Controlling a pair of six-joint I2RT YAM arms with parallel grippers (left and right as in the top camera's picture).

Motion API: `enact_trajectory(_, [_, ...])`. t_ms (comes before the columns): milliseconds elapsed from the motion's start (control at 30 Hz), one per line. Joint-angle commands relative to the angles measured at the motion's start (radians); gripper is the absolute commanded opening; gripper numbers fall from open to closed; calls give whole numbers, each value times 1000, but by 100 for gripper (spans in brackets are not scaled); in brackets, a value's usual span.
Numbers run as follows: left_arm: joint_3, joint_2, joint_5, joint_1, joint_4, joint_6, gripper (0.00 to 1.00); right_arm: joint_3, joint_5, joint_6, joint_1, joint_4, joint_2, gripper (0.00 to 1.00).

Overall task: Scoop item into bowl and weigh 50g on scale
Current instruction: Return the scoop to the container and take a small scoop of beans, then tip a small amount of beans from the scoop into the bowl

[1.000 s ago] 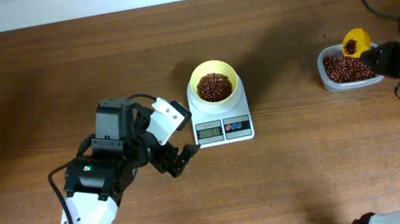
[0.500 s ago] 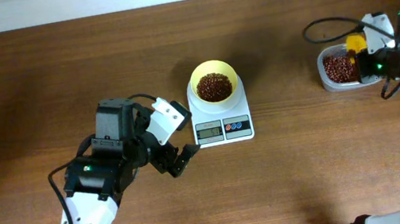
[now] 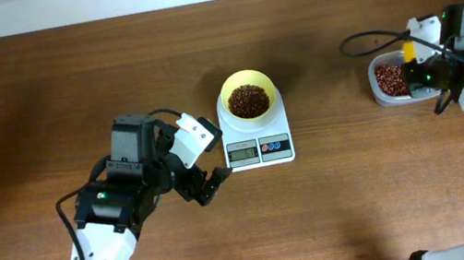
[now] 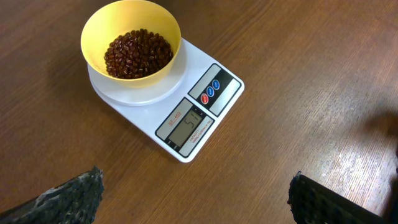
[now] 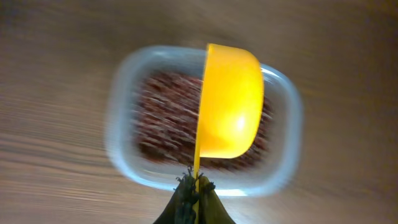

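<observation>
Scoop (image 5: 230,102), pinched in the right gripper (image 5: 194,186), is swinging in over the tub (image 3: 379,90) at right, probably reloading; left gripper (image 3: 207,164) is idling, spread.

You have the beans (image 3: 249,101) in the bowl (image 3: 228,93), which sits on the scale (image 3: 259,150) mid-counter (image 3: 110,65). Well to its right lies the tub (image 3: 373,84), with the scoop (image 5: 230,106) over it.

A yellow scoop (image 5: 230,102) tipped sideways over a clear tub (image 5: 121,93) — wooden table (image 3: 40,95) beneath.
</observation>
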Motion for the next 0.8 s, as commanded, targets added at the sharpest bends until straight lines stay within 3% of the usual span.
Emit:
enact_trajectory(0, [-7,2,18,3,1,-9,99,78,-502,14,6,42,-26,4])
enact_trajectory(67, [-7,2,18,3,2,-9,99,82,-666,48,28,121,-26,4])
enact_trajectory(200, [-7,2,18,3,1,-9,99,82,-663,66,157,203,-25,4])
enact_trajectory(433, [-7,2,18,3,2,-9,99,82,-549,66,398,213,41,4])
enact_trajectory(767, [-7,2,18,3,1,-9,99,82,-383,66,560,213,158,4])
